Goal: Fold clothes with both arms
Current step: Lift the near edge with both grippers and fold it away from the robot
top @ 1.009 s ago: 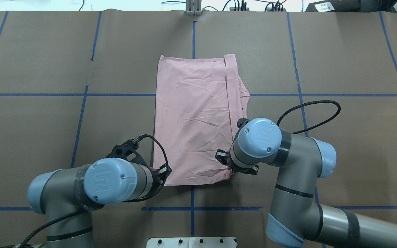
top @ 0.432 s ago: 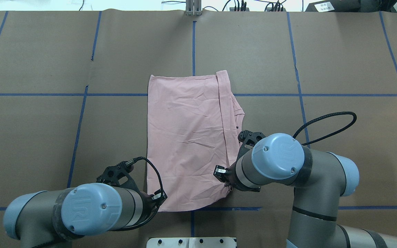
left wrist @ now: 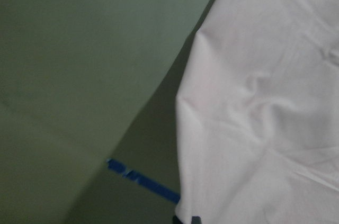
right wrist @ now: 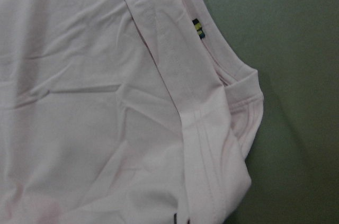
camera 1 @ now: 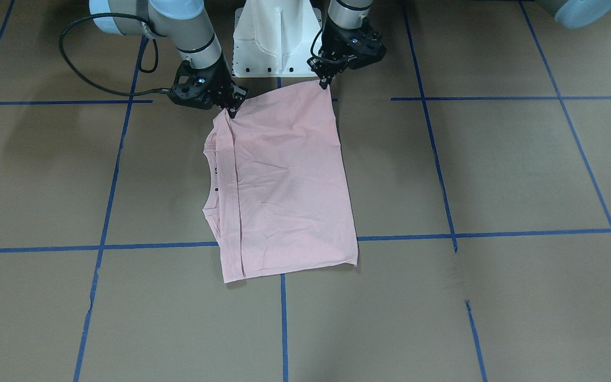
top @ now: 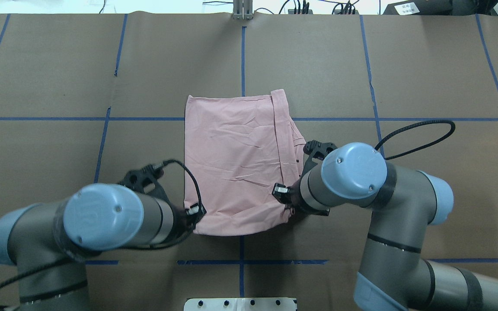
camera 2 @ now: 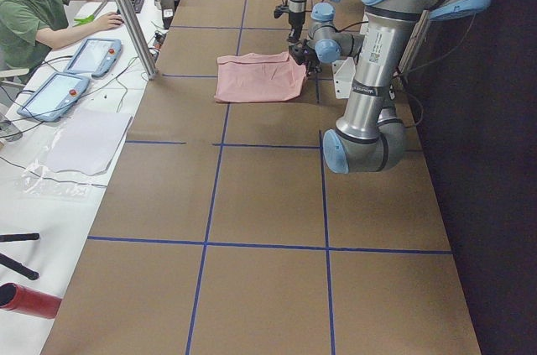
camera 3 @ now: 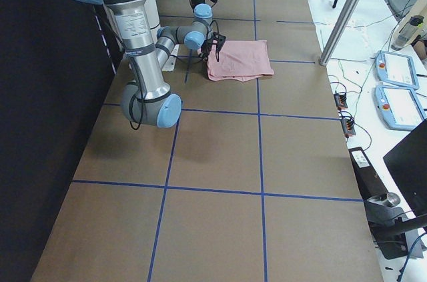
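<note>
Garment: the pale pink short-sleeved cotton T-shirt (top: pixel 236 164) lies as a folded rectangle in the middle of the brown paper-covered tabletop (top: pixel 59 77). Its collar side is toward the robot's right, its far edge is flat, and its near edge is at the arms.
Left pincer: the black two-finger left pincer (camera 1: pixel 328 82) is clamped on the near left corner.
Right pincer: the black two-finger right pincer (camera 1: pixel 231 110) is clamped on the near right corner, beside the doubled band.
Step in hand: probably carrying the near edge over to the far edge.
Doing it well: lift both corners level, keep the edge taut between them, move both at the same pace, and lay it square to the blue tape lines (top: pixel 145 119).
Risk: thin cotton may sag in the middle or drag the lower layer.
</note>
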{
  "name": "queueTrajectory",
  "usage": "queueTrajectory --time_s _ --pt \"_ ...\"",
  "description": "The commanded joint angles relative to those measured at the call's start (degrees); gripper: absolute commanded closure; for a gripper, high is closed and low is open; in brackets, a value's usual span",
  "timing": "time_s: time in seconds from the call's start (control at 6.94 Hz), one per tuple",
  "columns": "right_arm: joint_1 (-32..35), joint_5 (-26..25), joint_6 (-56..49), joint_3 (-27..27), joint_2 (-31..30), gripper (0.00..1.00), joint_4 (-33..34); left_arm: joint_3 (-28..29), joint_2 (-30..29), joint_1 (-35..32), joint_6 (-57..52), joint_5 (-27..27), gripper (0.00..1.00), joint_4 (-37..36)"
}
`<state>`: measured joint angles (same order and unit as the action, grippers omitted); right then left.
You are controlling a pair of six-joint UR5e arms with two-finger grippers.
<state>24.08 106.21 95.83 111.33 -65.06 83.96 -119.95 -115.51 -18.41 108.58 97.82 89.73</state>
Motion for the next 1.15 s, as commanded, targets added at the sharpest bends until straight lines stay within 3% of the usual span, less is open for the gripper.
queueTrajectory --time_s 0.0,0.29,0.43,0.58,0.72,0.86,1.01 --pt "5.08 -0.04 -0.73 -8.7 3.86 1.0 -9.46 4.44 -2.52 -6.79 -5.56 0.26 1.0 0.71" --pt "8.08 -0.04 -0.82 -16.82 7.13 1.0 -15.3 10.94 -2.79 -7.69 -5.93 0.18 1.0 9.19" --pt "9.31 -0.04 -0.91 -18.5 8.27 1.0 -15.75 12.27 -2.88 -9.34 -5.93 0.18 1.0 10.72" --pt "11.15 0.05 -0.91 -23.56 11.93 1.0 -15.84 16.29 -5.32 -13.19 -6.01 0.26 1.0 12.73" --pt "13.08 0.22 -0.91 -29.01 15.71 1.0 -15.85 25.9 -9.87 -17.58 -7.41 0.26 1.0 15.89" --pt "14.32 0.23 -0.91 -33.76 18.45 1.0 -17.41 36.09 -13.04 -20.41 -9.25 0.26 0.72 22.88" --pt "15.55 0.23 -0.65 -40.77 21.0 0.99 -23.08 46.37 -16.3 -21.83 -12.66 0.09 0.01 31.13"
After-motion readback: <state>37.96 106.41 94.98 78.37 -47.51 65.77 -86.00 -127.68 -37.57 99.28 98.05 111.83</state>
